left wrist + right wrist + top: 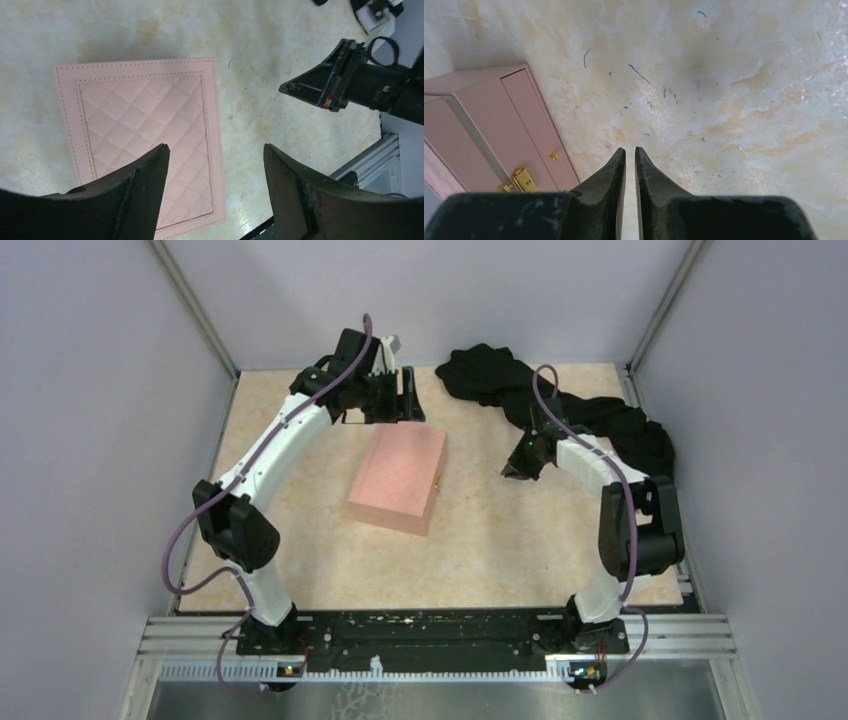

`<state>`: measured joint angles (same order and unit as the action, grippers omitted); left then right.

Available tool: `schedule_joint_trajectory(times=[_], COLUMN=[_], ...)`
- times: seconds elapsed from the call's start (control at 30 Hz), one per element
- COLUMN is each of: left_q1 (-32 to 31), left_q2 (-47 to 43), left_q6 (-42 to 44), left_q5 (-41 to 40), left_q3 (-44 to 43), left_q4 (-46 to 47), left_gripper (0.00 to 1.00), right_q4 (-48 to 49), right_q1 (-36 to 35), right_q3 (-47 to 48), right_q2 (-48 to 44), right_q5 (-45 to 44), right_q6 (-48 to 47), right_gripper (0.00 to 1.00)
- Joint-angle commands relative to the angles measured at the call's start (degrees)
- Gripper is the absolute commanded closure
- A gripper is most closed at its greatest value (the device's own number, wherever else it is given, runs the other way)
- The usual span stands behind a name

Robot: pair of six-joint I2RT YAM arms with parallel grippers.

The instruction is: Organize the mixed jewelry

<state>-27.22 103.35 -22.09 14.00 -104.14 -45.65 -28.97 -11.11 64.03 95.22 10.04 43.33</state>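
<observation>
No jewelry shows in any view. A closed pink quilted box (398,480) lies in the middle of the table; its lid shows in the left wrist view (140,135), and its front with a gold clasp (524,179) in the right wrist view (499,130). My left gripper (385,390) hangs above the table behind the box, jaws wide open and empty (216,150). My right gripper (515,472) is to the right of the box, low over the bare table, its jaws nearly touching with nothing between them (630,150).
A black cloth (560,410) lies bunched at the back right, reaching along the right edge. Grey walls close in the table on three sides. The right gripper's tip shows in the left wrist view (300,87).
</observation>
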Motion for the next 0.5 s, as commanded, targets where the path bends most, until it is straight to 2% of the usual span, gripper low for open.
schedule_joint_trajectory(times=[0.0, 0.13, 0.33, 0.4, 0.47], left_q1=[-5.4, -9.7, -13.9, -15.0, -15.8], left_q2=[-2.2, -1.6, 3.4, 6.8, 9.8], left_q6=[1.4, 1.6, -1.0, -1.2, -2.4], left_q5=[-10.8, -19.5, -25.4, -27.0, -29.4], left_q3=[-8.7, -5.9, 11.7, 13.3, 9.8], left_q4=[-3.1, -0.4, 8.1, 7.8, 2.6], left_gripper=[0.25, 0.25, 0.29, 0.30, 0.32], right_q4=[-1.7, -2.1, -2.6, -2.7, -2.8], right_q1=[0.3, 0.5, 0.5, 0.5, 0.7], right_q3=[2.6, 3.2, 1.7, 0.6, -0.2], right_q2=[-3.9, -5.1, -5.3, -5.8, -6.6], right_q5=[-2.9, -3.6, -3.5, -3.7, -3.7], right_q6=[-2.0, -2.3, -2.4, -2.3, -2.2], right_gripper=[0.87, 0.87, 0.87, 0.87, 0.87])
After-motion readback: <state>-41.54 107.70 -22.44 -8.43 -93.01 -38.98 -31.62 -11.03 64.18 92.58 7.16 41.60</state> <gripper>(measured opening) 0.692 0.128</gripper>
